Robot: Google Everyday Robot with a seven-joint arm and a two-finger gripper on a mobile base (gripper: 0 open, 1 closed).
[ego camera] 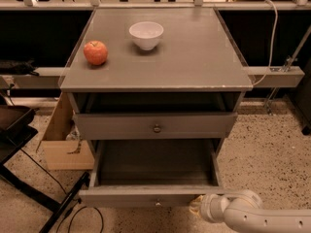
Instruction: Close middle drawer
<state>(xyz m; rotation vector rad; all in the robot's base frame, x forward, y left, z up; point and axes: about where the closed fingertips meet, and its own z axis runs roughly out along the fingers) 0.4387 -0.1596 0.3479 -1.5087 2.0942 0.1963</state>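
The middle drawer (150, 196) is pulled far out of the grey cabinet. It has a deep empty box, a low flat front panel and a small round knob (157, 203). My gripper (197, 208) is at the bottom right, low beside the right end of that front panel, at the end of my white arm (252, 216). It is mostly hidden behind the wrist and the panel. The taller-fronted drawer (155, 125) above stands out only slightly.
A red apple (95, 52) and a white bowl (146, 34) sit on the cabinet top (194, 57). A cardboard box (60, 140) stands on the floor to the left, with black stand legs and cables (58, 198) in front of it.
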